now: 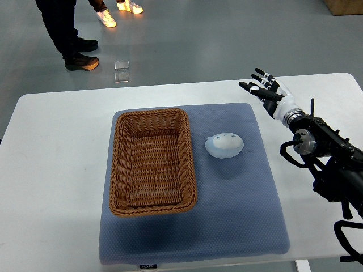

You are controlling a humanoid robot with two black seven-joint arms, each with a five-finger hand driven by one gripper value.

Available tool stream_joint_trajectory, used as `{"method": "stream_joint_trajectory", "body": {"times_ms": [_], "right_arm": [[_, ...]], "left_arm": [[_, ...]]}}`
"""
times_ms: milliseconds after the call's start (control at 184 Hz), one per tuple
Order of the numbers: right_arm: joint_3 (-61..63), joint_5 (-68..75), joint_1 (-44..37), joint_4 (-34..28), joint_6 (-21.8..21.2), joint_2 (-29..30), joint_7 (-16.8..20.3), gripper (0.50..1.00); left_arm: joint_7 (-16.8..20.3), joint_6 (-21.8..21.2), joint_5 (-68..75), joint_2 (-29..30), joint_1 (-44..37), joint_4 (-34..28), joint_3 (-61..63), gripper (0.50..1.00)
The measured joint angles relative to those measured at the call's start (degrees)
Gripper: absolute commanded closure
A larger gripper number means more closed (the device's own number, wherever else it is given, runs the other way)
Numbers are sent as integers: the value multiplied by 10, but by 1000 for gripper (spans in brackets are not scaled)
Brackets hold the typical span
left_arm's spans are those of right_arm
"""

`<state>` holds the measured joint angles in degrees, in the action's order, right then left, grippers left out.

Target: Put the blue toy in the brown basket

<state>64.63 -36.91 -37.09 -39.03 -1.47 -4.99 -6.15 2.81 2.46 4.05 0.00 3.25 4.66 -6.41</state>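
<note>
A pale blue rounded toy (224,145) lies on the blue-grey mat (238,209), just right of the brown wicker basket (120,170). The basket holds nothing. My right hand (263,88) comes in from the right edge and hovers over the white table beyond the mat's far right corner. Its fingers are spread and hold nothing. It is above and to the right of the toy, well apart from it. The left arm does not show.
The white table (57,170) carries the mat. People's legs and shoes (79,54) stand on the grey floor beyond the table's far left. A small clear box (121,72) lies on the floor.
</note>
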Motion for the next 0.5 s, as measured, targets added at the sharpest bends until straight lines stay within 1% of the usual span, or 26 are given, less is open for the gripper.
{"method": "stream_joint_trajectory", "body": {"times_ms": [499], "right_arm": [[0,0,-1,0,-1,-2,0,585]], "left_arm": [[0,0,-1,0,0,0,0,500]]}}
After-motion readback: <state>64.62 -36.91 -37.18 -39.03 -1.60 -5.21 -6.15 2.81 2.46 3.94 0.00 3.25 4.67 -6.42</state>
